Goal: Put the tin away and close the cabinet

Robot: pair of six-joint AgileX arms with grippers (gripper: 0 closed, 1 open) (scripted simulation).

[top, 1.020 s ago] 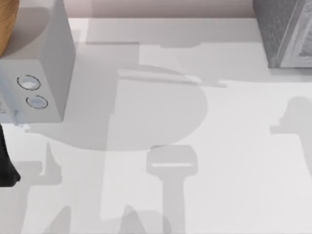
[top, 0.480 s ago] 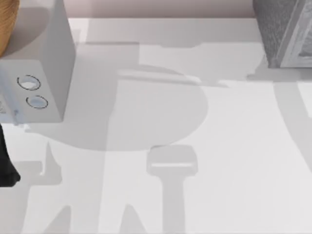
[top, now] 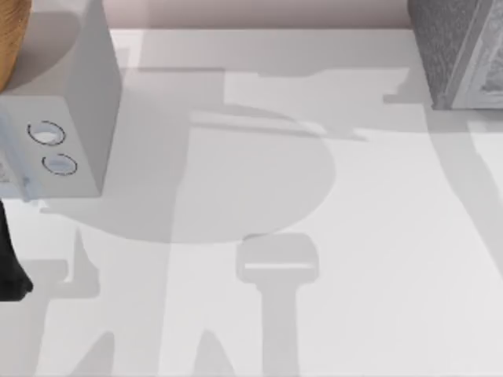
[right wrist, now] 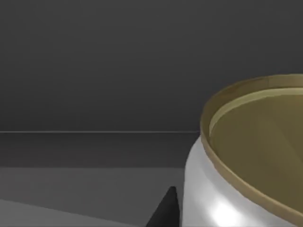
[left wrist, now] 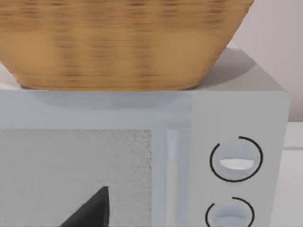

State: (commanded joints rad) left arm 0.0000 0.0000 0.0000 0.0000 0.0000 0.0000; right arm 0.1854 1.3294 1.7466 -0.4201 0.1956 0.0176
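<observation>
Shadows beside the cabinet point(top: 456, 47) have shifted since a second ago, so my right arm has carried on inward. Now the tin point(right wrist: 246, 165) sits against dark cabinet walls; whether my pincer grips it, I cannot tell.

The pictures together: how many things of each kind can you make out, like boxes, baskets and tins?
Boxes: 2, the pale grey box with two dials at the table's left and the dark speckled cabinet at its far right.
Woven baskets: 1, the basket on top of the pale box.
Tins: 1, the tin in the right wrist view.
Total: 4
</observation>
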